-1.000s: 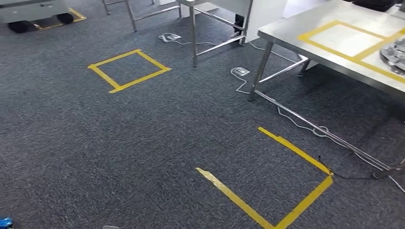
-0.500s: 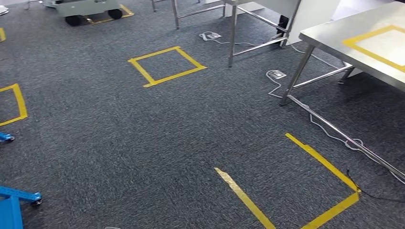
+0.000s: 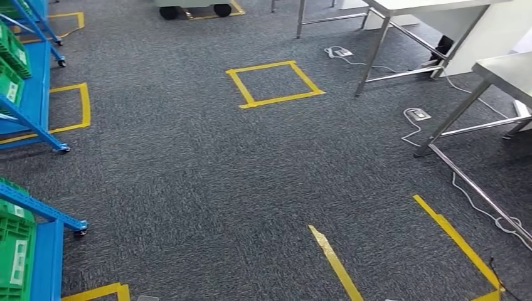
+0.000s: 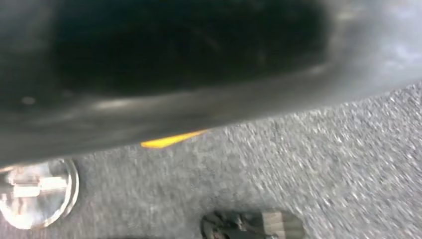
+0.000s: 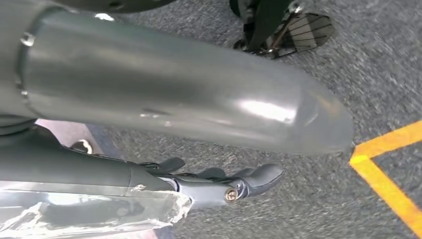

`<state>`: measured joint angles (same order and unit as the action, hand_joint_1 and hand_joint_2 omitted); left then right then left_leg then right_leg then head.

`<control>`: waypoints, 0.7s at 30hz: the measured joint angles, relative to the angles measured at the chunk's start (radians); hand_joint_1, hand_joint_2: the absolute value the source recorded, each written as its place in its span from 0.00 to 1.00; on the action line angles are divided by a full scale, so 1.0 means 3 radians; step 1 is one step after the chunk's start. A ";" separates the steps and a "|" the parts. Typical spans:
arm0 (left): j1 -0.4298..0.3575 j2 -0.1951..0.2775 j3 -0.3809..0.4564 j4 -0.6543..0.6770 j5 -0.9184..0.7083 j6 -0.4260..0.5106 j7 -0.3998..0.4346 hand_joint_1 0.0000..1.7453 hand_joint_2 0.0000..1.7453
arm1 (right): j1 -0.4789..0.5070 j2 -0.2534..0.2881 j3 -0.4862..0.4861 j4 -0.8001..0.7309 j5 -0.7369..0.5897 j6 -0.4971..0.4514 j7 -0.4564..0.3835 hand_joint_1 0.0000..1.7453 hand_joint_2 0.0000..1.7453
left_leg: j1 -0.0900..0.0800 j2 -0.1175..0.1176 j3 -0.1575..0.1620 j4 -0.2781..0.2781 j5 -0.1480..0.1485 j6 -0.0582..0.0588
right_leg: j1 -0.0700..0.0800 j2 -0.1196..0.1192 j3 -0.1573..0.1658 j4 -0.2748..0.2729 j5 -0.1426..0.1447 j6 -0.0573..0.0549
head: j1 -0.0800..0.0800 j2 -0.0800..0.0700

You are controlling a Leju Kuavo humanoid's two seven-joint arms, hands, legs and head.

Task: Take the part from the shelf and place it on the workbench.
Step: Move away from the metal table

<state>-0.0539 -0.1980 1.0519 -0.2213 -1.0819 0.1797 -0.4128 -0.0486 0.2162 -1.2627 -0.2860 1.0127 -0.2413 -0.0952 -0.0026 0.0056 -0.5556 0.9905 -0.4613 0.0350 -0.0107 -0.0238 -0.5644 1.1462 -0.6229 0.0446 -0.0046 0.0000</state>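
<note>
A workshop or robot test hall: grey carpet (image 3: 188, 175) marked with yellow tape squares (image 3: 275, 83) as standing spots, blue wheeled shelves (image 3: 37, 119) holding green bins (image 3: 14, 251), steel-legged surfaces (image 3: 508, 72) at the right, and loose cables (image 3: 477, 207) running to floor sockets (image 3: 419, 114).

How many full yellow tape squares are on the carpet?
1 full square lies mid-floor in the head view. Other yellow tape pieces, beside the blue shelf and at the near right, are cut off or partly hidden, so they may be squares too.
</note>
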 joint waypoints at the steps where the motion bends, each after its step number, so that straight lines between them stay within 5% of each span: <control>1: -0.0003 -0.0002 0.0000 0.0000 0.0000 0.0000 0.0000 0.00 0.00 | 0.0007 -0.0001 0.0000 0.0000 0.0000 0.0001 0.0000 0.00 0.00 | -0.0004 -0.0044 -0.0006 0.0000 0.0004 0.0009 | 0.0000 0.0045 -0.0119 0.0238 -0.0092 0.0001 | 0.0003 0.0000; 2: -0.0003 -0.0003 0.0001 0.0000 0.0000 0.0000 0.0000 0.00 0.00 | 0.0013 -0.0001 0.0000 0.0001 0.0000 0.0001 0.0001 0.00 0.00 | -0.0009 -0.0089 -0.0008 0.0001 0.0006 0.0013 | 0.0001 0.0065 -0.0208 0.0400 -0.0127 -0.0002 | 0.0003 0.0000; 4: 0.0004 -0.0004 0.0001 0.0000 0.0000 0.0000 0.0000 0.00 0.00 | 0.0018 -0.0001 -0.0001 0.0001 0.0001 0.0002 0.0002 0.00 0.00 | -0.0020 -0.0179 -0.0002 0.0002 0.0008 0.0014 | 0.0003 0.0083 -0.0224 0.0365 -0.0005 -0.0021 | 0.0003 0.0000; 7: 0.0001 -0.0012 0.0003 0.0000 0.0000 0.0000 0.0000 0.00 0.00 | 0.0017 -0.0013 0.0000 0.0001 0.0002 0.0002 0.0002 0.00 0.00 | -0.0027 -0.0312 0.0004 0.0007 0.0013 0.0001 | 0.0000 0.0280 0.0057 -0.0303 0.0343 -0.0093 | -0.0002 0.0000; 9: -0.0003 -0.0022 0.0004 0.0000 -0.0001 -0.0001 0.0000 0.00 0.00 | 0.0015 -0.0024 0.0001 0.0001 0.0003 0.0002 0.0002 0.00 0.00 | -0.0016 -0.0388 -0.0022 0.0013 0.0028 -0.0033 | 0.0001 0.0388 0.0161 -0.0516 0.0384 -0.0118 | 0.0002 0.0000; 11: 0.0003 -0.0025 0.0005 0.0000 -0.0003 -0.0001 0.0000 0.00 0.00 | 0.0012 -0.0025 0.0000 0.0002 0.0005 0.0003 0.0003 0.00 0.00 | 0.0001 -0.0456 -0.0053 0.0010 0.0046 -0.0077 | -0.0002 0.0324 0.0192 -0.0565 0.0399 -0.0120 | 0.0011 0.0000; 13: 0.0009 -0.0022 0.0006 0.0000 -0.0004 0.0000 0.0000 0.00 0.00 | 0.0012 -0.0025 -0.0001 0.0002 0.0010 0.0003 0.0002 0.00 0.00 | -0.0005 -0.0364 -0.0100 0.0088 -0.0018 -0.0114 | -0.0016 0.0232 0.0224 -0.0635 0.0436 -0.0133 | -0.0002 0.0000; 15: 0.0001 -0.0020 0.0007 0.0000 -0.0004 0.0001 0.0000 0.00 0.00 | 0.0019 -0.0025 -0.0001 0.0003 0.0011 0.0005 0.0001 0.00 0.00 | -0.0004 -0.0166 -0.0256 0.0413 -0.0214 -0.0147 | -0.0017 0.0121 0.0246 -0.0676 0.0451 -0.0144 | -0.0018 0.0000; 17: -0.0005 -0.0018 0.0007 0.0000 -0.0004 0.0001 0.0000 0.00 0.00 | 0.0028 -0.0025 -0.0001 0.0003 0.0011 0.0006 0.0002 0.00 0.00 | 0.0022 -0.0074 -0.0449 0.0813 -0.0374 -0.0184 | -0.0016 0.0005 0.0247 -0.0674 0.0440 -0.0143 | -0.0024 0.0000; 19: 0.0003 -0.0015 0.0007 0.0000 -0.0004 0.0001 0.0000 0.00 0.00 | 0.0030 -0.0025 -0.0001 0.0005 0.0012 0.0007 0.0003 0.00 0.00 | 0.0059 -0.0041 -0.0458 0.0847 -0.0295 -0.0228 | -0.0029 -0.0096 0.0254 -0.0655 0.0413 -0.0123 | -0.0026 0.0000; 21: 0.0009 -0.0011 0.0008 0.0000 -0.0004 0.0001 0.0000 0.00 0.00 | 0.0026 -0.0024 -0.0001 0.0007 0.0013 0.0012 0.0003 0.00 0.00 | 0.0097 0.0054 -0.0270 0.0482 -0.0060 -0.0283 | -0.0051 -0.0172 0.0268 -0.0615 0.0369 -0.0078 | -0.0028 0.0000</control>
<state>-0.0512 -0.2013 1.0543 -0.2213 -1.0830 0.1801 -0.4128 -0.0409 0.2090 -1.2631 -0.2838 1.0167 -0.2378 -0.0942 0.0264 0.0218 -0.6365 1.1350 -0.4792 -0.0497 -0.0260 -0.0753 -0.4841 0.9618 -0.5121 0.0211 -0.0130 0.0000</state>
